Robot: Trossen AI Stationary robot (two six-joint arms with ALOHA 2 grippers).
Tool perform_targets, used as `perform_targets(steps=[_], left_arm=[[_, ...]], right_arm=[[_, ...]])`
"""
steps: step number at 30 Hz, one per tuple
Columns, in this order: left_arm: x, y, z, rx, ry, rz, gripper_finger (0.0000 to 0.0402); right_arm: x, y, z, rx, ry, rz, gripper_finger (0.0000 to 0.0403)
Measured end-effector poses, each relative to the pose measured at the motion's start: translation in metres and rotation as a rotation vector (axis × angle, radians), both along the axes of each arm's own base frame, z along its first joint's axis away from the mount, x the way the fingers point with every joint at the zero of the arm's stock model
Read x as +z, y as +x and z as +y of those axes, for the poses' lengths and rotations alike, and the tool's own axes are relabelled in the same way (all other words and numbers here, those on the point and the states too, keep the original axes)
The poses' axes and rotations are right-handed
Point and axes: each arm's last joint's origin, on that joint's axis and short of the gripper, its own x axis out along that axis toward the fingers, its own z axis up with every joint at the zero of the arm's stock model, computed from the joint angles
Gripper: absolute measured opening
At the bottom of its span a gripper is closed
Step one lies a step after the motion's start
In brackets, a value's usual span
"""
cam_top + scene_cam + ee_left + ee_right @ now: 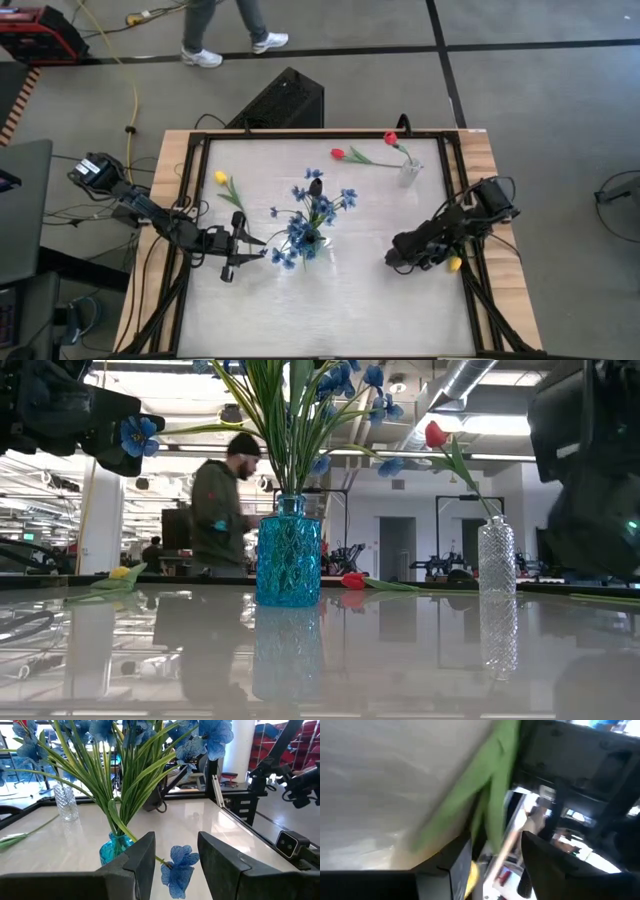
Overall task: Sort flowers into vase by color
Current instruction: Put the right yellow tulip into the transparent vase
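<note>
A blue glass vase (310,241) (288,555) (116,847) stands mid-table, holding several blue flower sprays (318,208). My left gripper (262,250) (176,845) hovers open just left of it; one blue blossom (179,867) shows beyond its fingers. A clear vase (409,172) (497,555) holds one red tulip (436,435). Another red tulip (340,154) (352,580) and a yellow tulip (222,178) (120,572) lie flat on the table. My right gripper (445,260) (495,847) is open by the right rail, with its fingers on either side of a second yellow tulip (455,263) and its green leaves (485,805).
A dark rail (455,170) frames the white tabletop, and a wooden border (500,290) lies outside it. A person (222,510) walks beyond the far edge. A black box (285,100) sits on the floor behind the table. The near half of the tabletop (330,310) is bare.
</note>
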Motion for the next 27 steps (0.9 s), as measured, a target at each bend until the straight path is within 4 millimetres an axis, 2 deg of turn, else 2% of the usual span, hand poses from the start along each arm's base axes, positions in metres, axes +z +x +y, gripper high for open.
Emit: perform_targets(steps=[4,9,12,16,18,23,27], left_arm=[[0.0,0.0,0.0,-0.003,-0.009,0.0,0.0137],[0.0,0.0,-0.001,-0.026,-0.011,-0.003,0.0137],[0.001,0.0,-0.001,-0.027,-0.012,-0.005,0.0137],[0.001,0.0,-0.001,-0.026,-0.012,-0.006,0.0137],[0.001,0.0,-0.001,-0.027,-0.012,-0.006,0.0137],[0.001,0.0,-0.001,-0.024,-0.007,-0.009,0.0137],[0.001,0.0,-0.001,-0.024,-0.006,-0.008,0.0137]], right_arm=[[-0.005,-0.005,0.001,0.007,-0.011,0.05,0.0175],[-0.005,-0.008,0.0,-0.009,-0.032,0.018,0.0158],[-0.001,-0.004,0.0,0.004,-0.074,-0.066,0.0158],[0.016,-0.005,-0.001,-0.02,-0.119,-0.094,0.0157],[0.023,-0.003,-0.001,-0.033,-0.125,-0.169,0.0157],[0.023,0.004,0.0,-0.051,-0.127,-0.318,0.0157],[0.019,0.005,0.001,-0.039,-0.136,-0.312,0.0157]])
